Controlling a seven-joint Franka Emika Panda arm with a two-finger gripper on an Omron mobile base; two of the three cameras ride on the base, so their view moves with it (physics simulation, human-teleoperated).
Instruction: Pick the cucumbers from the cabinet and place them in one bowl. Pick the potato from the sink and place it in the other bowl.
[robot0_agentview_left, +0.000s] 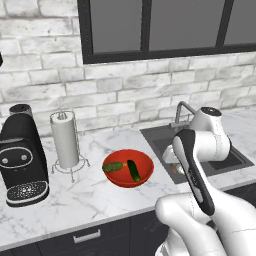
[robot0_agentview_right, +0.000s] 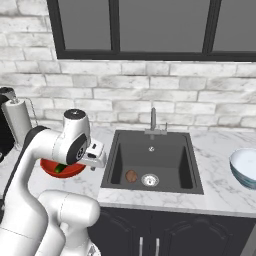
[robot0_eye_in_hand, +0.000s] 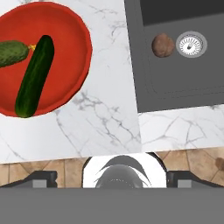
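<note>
two cucumbers (robot0_eye_in_hand: 33, 74) in one red bowl (robot0_eye_in_hand: 70, 30), one potato (robot0_eye_in_hand: 162, 45), one pale blue bowl (robot0_agentview_right: 245, 167), perhaps one coffee machine (robot0_agentview_left: 21, 157).

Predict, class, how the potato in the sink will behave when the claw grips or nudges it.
The potato looks roundish, so a nudge would probably roll it across the flat sink floor toward the drain beside it. It appears solid, likely stiff under grip, though its curved sides could slip.

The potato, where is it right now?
The potato lies on the sink floor, just left of the round drain in the right base view.
</note>
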